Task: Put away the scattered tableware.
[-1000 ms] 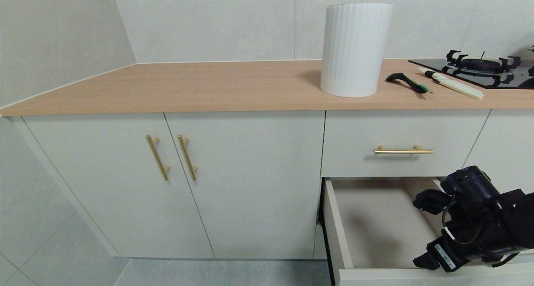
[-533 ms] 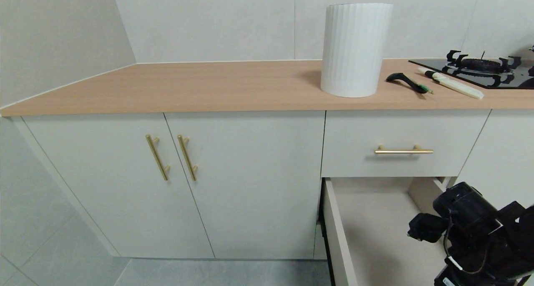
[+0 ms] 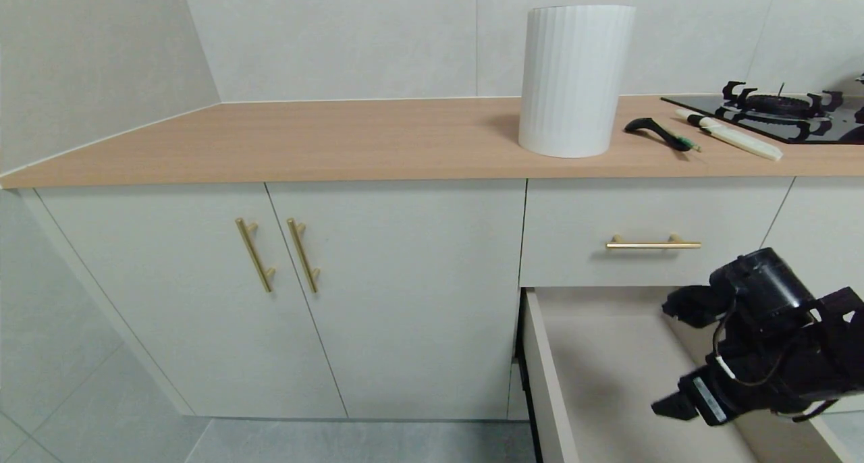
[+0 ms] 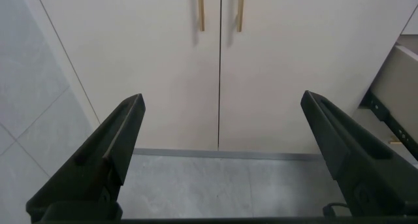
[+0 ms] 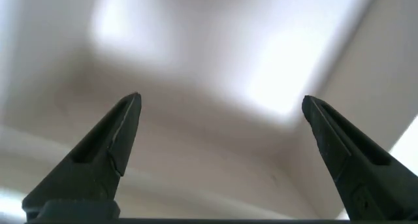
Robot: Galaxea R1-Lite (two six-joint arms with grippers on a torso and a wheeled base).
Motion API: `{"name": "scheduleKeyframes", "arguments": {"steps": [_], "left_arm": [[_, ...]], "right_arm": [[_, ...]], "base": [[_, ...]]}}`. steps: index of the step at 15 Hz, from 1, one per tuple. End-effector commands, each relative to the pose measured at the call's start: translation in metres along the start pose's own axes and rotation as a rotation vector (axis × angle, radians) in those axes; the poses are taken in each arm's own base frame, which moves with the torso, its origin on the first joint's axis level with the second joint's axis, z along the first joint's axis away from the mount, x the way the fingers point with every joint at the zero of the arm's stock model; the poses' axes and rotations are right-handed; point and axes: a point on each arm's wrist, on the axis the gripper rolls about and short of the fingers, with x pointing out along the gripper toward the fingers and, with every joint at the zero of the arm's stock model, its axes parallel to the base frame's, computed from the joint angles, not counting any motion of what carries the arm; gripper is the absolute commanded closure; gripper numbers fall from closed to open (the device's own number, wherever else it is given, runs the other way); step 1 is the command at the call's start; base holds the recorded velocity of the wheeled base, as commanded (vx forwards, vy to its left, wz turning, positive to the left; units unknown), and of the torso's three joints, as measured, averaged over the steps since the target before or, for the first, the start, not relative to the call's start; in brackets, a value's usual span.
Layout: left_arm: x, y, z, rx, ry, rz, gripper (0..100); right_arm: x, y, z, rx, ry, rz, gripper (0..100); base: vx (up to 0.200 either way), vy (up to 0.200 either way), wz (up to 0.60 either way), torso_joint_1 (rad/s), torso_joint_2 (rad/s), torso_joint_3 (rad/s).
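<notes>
Right gripper (image 3: 675,357): positioned over the interior of the open lower drawer (image 3: 542,375), towards its right side. In the right wrist view the fingers (image 5: 108,152) are spread wide, with nothing gripped between them and only the pale drawer interior beyond them. Left gripper (image 4: 222,152): fingers likewise spread wide and holding nothing, facing the closed cabinet doors (image 4: 274,74) just above the floor (image 4: 215,185). Tableware: a black-handled utensil (image 3: 658,133) and a cream-coloured utensil (image 3: 732,135) lie near each other on the worktop (image 3: 337,139) towards its right end, between the ribbed white cylinder (image 3: 574,78) and the hob (image 3: 776,115). Neither gripper contacts either utensil. The upper drawer (image 3: 653,220), directly beneath the utensils, is closed.
</notes>
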Motion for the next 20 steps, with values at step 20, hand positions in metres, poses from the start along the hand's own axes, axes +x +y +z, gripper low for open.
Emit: {"name": "scheduleKeyframes", "arguments": {"steps": [20], "left_arm": [[0.0000, 0.0000, 0.0000, 0.000, 0.000, 0.001, 0]], "right_arm": [[-0.0055, -0.0133, 0.0127, 0.093, -0.149, -0.029, 0]], "base": [[0.000, 0.000, 0.00, 0.100, -0.28, -0.186]]}}
